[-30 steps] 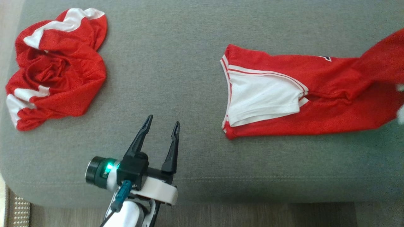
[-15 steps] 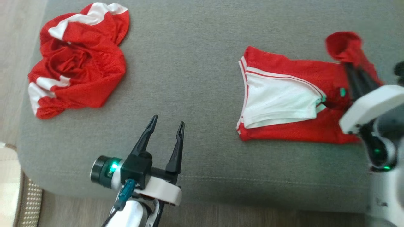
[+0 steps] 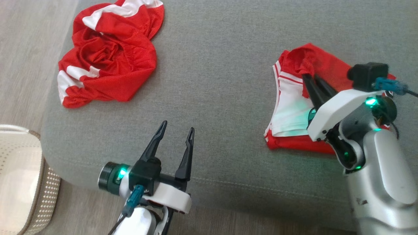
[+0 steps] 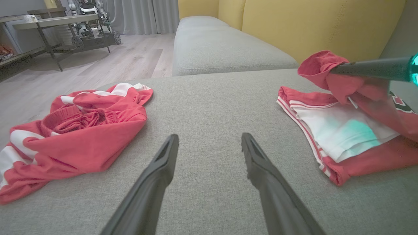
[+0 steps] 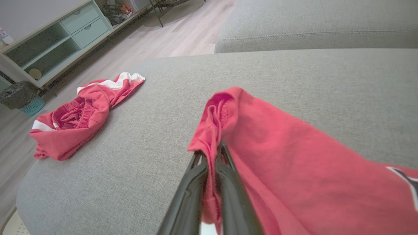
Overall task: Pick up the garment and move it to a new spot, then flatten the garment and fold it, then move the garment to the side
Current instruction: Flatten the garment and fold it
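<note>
A red and white garment [image 3: 287, 114] lies partly folded on the right of the grey sofa cushion [image 3: 222, 65]. My right gripper [image 3: 310, 77] is shut on a bunched red end of it and holds that end above the white panel. The right wrist view shows red cloth [image 5: 277, 147] pinched between the shut fingers [image 5: 211, 151] and draping off to the right. My left gripper [image 3: 178, 126] stands open near the cushion's front edge, with nothing in it and clear of the cloth. In the left wrist view its fingers [image 4: 209, 137] point between this garment [image 4: 339, 130] and another.
A second red and white garment [image 3: 107, 62] lies crumpled at the cushion's far left. A pale perforated basket [image 3: 19, 169] stands on the wooden floor by the front left corner. Yellow back cushions [image 4: 310, 23] rise behind the seat. Bare grey cushion lies between the two garments.
The head camera has swung left. My right gripper has carried the garment's red end leftward over the body, so the garment now lies much shorter. The left gripper has held still.
</note>
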Motion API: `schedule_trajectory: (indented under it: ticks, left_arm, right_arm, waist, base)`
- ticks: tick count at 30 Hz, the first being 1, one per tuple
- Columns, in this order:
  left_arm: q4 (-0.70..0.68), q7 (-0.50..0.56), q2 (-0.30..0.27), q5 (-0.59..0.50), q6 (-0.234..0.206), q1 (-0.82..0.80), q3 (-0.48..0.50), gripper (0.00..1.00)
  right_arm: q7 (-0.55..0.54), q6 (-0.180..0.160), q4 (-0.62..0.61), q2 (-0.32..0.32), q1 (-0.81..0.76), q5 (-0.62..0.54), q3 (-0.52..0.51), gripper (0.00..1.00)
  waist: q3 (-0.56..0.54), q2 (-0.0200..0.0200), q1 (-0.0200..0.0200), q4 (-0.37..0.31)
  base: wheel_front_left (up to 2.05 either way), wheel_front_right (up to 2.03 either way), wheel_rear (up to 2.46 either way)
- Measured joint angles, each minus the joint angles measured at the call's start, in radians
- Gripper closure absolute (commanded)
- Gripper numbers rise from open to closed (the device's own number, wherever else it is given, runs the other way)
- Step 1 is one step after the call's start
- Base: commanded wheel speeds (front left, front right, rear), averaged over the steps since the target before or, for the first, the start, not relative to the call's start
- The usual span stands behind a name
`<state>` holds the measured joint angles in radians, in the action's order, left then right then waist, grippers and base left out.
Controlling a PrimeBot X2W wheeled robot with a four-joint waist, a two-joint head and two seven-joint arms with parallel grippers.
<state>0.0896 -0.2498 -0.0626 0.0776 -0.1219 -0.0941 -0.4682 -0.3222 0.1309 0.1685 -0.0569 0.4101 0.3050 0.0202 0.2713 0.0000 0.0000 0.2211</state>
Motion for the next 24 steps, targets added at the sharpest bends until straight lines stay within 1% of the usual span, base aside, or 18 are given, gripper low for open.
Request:
schedule_trajectory:
  ticks: [8,9,10,11,13,15,18,19,21,24]
  left_arm:
    - [0.003,0.0,0.003,0.0,-0.001,0.0,0.003,0.0]
    - [0.003,0.0,0.004,0.0,-0.001,0.0,0.004,0.0]
    - [0.003,0.0,0.004,0.0,-0.001,0.0,0.005,0.0]
    - [0.004,0.0,0.004,0.0,0.0,0.0,0.005,0.0]
    - [0.008,0.0,0.004,0.0,0.0,0.0,0.005,0.0]
    - [0.009,0.0,0.004,0.0,0.0,0.0,0.005,0.0]
    - [0.009,0.0,0.005,0.0,0.0,0.001,0.008,0.0]
    - [0.009,0.0,0.005,0.0,0.0,0.001,0.008,0.0]
    - [0.009,0.0,0.005,0.0,0.0,0.002,0.016,0.0]
    - [0.009,0.0,0.005,0.0,0.0,0.004,0.026,0.0]
  right_arm:
    - [0.0,0.0,0.031,0.0,-0.007,0.004,0.032,1.0]
    - [-0.001,0.0,0.033,-0.001,-0.01,0.005,0.036,0.75]
    - [0.0,0.0,0.034,-0.001,-0.011,0.011,0.04,0.31]
    - [0.0,0.0,0.034,-0.001,-0.012,0.026,0.043,0.0]
    - [0.007,0.0,0.02,-0.001,-0.012,0.035,0.047,0.0]
    - [0.022,0.0,-0.029,-0.001,-0.013,0.027,0.045,0.0]
    - [0.029,0.0,-0.134,-0.001,-0.017,-0.03,0.019,0.0]
    - [0.029,0.0,-0.134,-0.001,-0.017,-0.03,0.019,0.0]
    - [0.029,0.0,-0.196,-0.006,-0.036,-0.076,-0.025,0.0]
    - [0.028,0.0,-0.232,-0.056,-0.094,-0.095,-0.101,0.0]
  waist:
    - [-0.013,0.0,0.0,0.003]
    - [-0.015,0.0,0.0,0.001]
    - [-0.016,0.0,0.0,-0.002]
    - [-0.017,0.0,0.0,-0.004]
    - [-0.021,0.0,0.0,-0.01]
    - [-0.026,0.0,0.0,-0.014]
    - [-0.033,0.0,0.0,-0.019]
    - [-0.033,0.0,0.0,-0.019]
    - [-0.039,0.0,0.0,-0.024]
    - [-0.049,0.0,0.0,-0.031]
  base:
    - [0.0,0.0,0.0]
    - [0.0,0.0,0.0]
    - [0.0,0.0,0.0]
    - [0.0,0.0,0.0]
    - [0.0,0.0,0.0]
    - [0.0,0.0,0.0]
    - [0.0,0.0,0.0]
    - [0.0,0.0,0.0]
    - [0.0,0.0,0.0]
    - [0.0,0.0,0.0]
